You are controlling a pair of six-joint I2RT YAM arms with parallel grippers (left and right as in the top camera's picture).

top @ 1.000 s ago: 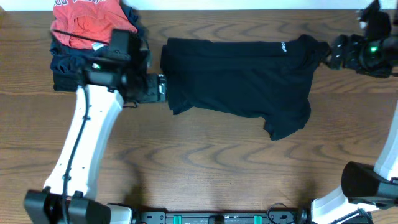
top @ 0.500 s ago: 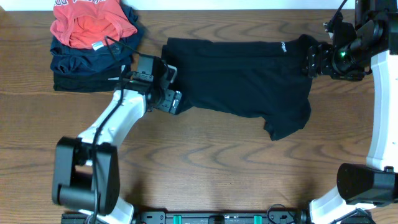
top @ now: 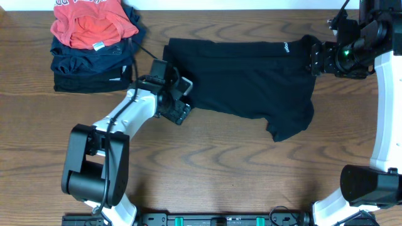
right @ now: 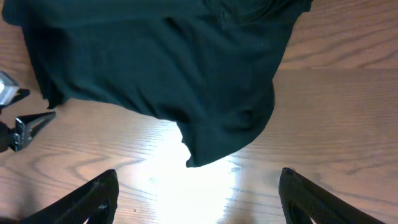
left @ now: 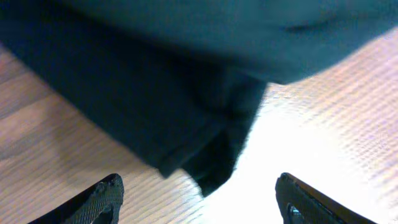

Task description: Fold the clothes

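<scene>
Overhead: fixed, looking straight down on the table (top: 207, 169), far enough to take in the whole black shirt (top: 245, 78), robot side at 6 o'clock; left wrist: very near and low, facing the shirt's 8 o'clock corner; right wrist: higher, farther back, takes in most of the shirt; all three views share that corner.

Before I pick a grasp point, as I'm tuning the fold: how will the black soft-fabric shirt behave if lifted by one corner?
Probably floppy: the black soft-fabric shirt lies flat with wavy edges. Likely light, since the cloth looks thin. Its loose sleeve may dangle.
</scene>
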